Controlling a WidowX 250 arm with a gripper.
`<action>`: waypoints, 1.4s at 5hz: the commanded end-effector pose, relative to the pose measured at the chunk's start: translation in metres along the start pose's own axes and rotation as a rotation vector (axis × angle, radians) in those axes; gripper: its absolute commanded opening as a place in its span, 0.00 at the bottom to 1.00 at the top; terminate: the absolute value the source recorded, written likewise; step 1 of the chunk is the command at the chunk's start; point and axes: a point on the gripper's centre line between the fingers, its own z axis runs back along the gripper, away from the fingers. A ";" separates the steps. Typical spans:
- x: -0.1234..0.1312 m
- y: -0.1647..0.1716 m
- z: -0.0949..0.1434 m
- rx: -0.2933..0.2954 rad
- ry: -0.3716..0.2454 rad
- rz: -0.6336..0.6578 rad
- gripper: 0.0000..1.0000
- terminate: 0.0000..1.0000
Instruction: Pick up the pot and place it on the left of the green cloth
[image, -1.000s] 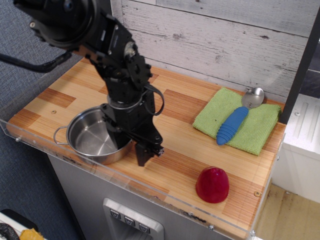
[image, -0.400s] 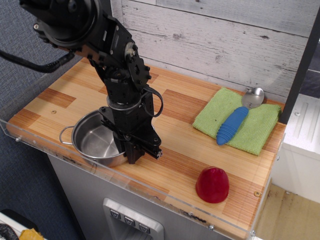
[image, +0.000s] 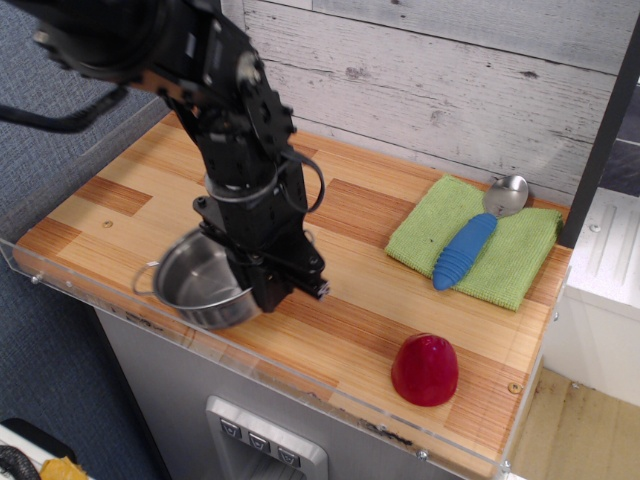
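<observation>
The shiny steel pot hangs tilted above the front left of the wooden counter, held by its right rim. My black gripper is shut on that rim, one finger inside the pot and one outside. A wire loop handle sticks out on the pot's left. The light green cloth lies flat at the back right of the counter, well to the right of the pot and gripper.
A blue-handled metal spoon lies on the cloth. A red dome-shaped object stands near the front right. A clear plastic rail runs along the counter's front edge. A white plank wall stands behind.
The gripper has risen with the pot, which has lifted off the counter, tilted and shifted slightly right. The cloth, spoon and red object have not moved.
</observation>
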 end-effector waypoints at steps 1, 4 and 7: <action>-0.012 -0.007 0.067 -0.097 -0.186 0.005 0.00 0.00; 0.073 -0.008 0.064 -0.073 -0.185 -0.067 0.00 0.00; 0.101 0.028 0.023 -0.082 -0.111 -0.040 0.00 0.00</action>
